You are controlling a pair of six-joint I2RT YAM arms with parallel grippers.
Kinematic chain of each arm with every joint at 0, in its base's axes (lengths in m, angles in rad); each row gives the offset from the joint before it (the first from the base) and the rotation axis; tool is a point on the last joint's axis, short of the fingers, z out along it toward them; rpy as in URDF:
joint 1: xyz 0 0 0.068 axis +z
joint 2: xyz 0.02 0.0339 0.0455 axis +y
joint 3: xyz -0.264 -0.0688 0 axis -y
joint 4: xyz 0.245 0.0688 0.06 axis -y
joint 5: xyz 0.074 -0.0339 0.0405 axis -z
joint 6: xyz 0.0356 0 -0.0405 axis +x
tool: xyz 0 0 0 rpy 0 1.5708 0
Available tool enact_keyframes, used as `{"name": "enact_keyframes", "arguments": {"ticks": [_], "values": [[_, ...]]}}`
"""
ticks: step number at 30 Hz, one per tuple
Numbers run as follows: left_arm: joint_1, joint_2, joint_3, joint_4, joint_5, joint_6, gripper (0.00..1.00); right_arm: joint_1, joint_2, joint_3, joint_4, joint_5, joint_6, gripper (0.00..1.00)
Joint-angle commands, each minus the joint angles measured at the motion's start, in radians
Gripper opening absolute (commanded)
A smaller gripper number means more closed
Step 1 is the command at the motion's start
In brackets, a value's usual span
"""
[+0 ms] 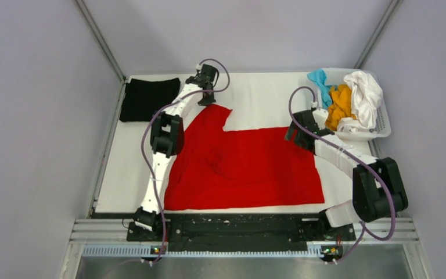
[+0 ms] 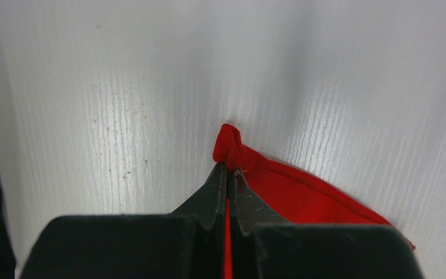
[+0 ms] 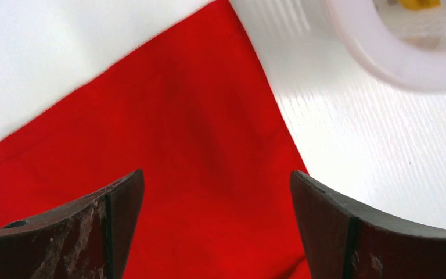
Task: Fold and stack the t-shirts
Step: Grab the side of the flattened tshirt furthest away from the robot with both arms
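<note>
A bright red t-shirt (image 1: 250,165) lies spread flat over the middle of the white table. My left gripper (image 1: 206,99) is at the shirt's far left corner, shut on a small bunch of red cloth (image 2: 230,148) that pokes out past its fingertips. My right gripper (image 1: 293,132) hovers over the shirt's far right corner (image 3: 232,87), open, with nothing between its fingers. A folded black t-shirt (image 1: 148,99) lies at the far left of the table. White (image 1: 366,96), orange (image 1: 340,107) and teal (image 1: 319,81) shirts are bunched in the basket.
The white slotted plastic basket (image 1: 383,125) stands at the far right corner, close beside the right gripper; its rim (image 3: 383,52) shows in the right wrist view. Grey walls enclose the table on three sides. A black rail runs along the near edge.
</note>
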Motion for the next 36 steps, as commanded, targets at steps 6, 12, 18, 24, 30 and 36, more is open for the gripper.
{"name": "enact_keyframes", "arguments": {"ticks": [6,12,18,24,30,36], "values": [[0.011,-0.106,-0.093,0.048,-0.129,0.051,0.00,-0.036,0.292,0.346,-0.027,0.156,-0.027,0.87],[0.046,-0.141,-0.104,0.093,-0.136,0.076,0.00,-0.047,0.495,0.530,-0.110,0.244,-0.015,0.82],[0.048,-0.154,-0.148,0.144,-0.031,0.118,0.00,-0.063,0.630,0.630,-0.143,0.267,-0.018,0.73],[0.047,-0.164,-0.170,0.158,-0.035,0.115,0.00,-0.063,0.664,0.647,-0.216,0.289,0.028,0.63],[0.048,-0.204,-0.211,0.173,-0.043,0.100,0.00,-0.064,0.585,0.551,-0.229,0.309,0.063,0.58],[0.048,-0.259,-0.291,0.218,-0.028,0.088,0.00,-0.063,0.537,0.493,-0.220,0.319,0.078,0.44]]}}
